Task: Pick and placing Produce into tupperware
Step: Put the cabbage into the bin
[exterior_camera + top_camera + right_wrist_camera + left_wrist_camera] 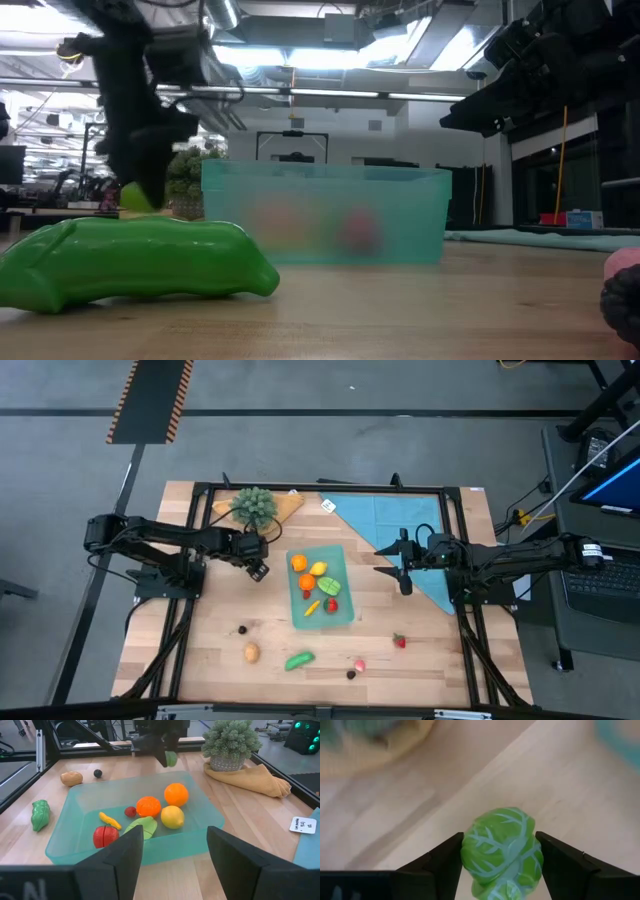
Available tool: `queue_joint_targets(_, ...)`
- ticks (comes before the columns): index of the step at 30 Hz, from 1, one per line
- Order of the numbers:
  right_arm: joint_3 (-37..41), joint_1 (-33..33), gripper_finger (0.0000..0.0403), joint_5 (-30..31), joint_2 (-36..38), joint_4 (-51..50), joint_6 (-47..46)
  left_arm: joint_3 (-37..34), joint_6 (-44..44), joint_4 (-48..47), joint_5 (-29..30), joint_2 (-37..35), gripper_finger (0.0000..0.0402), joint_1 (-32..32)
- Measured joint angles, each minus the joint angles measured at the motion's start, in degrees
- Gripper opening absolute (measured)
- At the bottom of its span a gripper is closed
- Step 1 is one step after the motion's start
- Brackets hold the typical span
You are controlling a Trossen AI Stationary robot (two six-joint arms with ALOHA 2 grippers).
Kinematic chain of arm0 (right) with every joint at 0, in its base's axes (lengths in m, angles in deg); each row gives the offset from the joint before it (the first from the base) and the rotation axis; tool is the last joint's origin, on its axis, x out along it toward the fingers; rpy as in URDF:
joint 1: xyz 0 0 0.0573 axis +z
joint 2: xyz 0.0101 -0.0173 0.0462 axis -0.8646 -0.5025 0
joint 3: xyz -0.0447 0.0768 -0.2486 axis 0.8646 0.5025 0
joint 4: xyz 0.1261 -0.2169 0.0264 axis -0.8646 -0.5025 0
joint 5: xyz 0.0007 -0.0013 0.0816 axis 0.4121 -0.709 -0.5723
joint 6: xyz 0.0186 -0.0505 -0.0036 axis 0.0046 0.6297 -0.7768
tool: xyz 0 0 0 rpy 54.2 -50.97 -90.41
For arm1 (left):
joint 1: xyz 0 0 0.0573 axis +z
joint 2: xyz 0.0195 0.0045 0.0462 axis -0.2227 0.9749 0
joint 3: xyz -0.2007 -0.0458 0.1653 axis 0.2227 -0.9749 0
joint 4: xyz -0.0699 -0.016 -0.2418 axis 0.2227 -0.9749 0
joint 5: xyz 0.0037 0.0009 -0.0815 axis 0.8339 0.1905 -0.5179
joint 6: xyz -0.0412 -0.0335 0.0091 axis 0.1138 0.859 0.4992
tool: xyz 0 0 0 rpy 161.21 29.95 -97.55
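Note:
My left gripper [258, 567] hangs just left of the teal tupperware [322, 586] and is shut on a small green leafy toy vegetable [502, 852]. From the right wrist view this vegetable [171, 758] shows beyond the tupperware's far wall. Inside the tupperware [135, 820] lie two orange fruits, a lemon, a green leaf piece, a red fruit and small pieces. My right gripper [175, 842] is open and waits at the tupperware's right side [404, 572]. Loose produce lies near the table's near edge: a green pod [299, 659], a potato [251, 652] and a strawberry [399, 641]. My left gripper pinches the green leafy vegetable between its two fingers, one finger [442, 865] on each side of its round body [470, 850]. The fingers point down at it from above. The vegetable [135, 197] is lifted clear of the table, hanging between the fingertips.
A bushy potted plant [253, 505] on a yellow cloth [250, 777] stands behind the left gripper. A light-blue cloth [400, 520] covers the far right of the table. A dark berry [242, 629], a pink piece [359, 664] and a white tag [328, 506] also lie about.

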Motion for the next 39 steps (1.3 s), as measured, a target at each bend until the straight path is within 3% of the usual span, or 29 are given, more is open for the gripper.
queue_joint_targets(12,0.00,-0.02,0.0221,0.00,0.00,-0.04,0.08,10.51,-10.02,-3.54,2.48,-5.46,0.0226,-1.78)
queue_joint_targets(22,0.00,-0.02,0.0221,0.00,0.00,0.00,0.19,10.77,-10.18,1.76,9.28,-14.79,0.0226,-11.17)
queue_joint_targets(31,0.00,-0.02,0.0221,-0.02,0.00,0.09,-0.03,9.90,-21.81,14.65,10.96,-14.69,0.0226,-17.82)
queue_joint_targets(39,0.00,-0.02,0.0221,-0.02,0.00,0.03,-0.02,9.86,-27.32,17.02,10.46,-14.70,0.0226,-19.69)
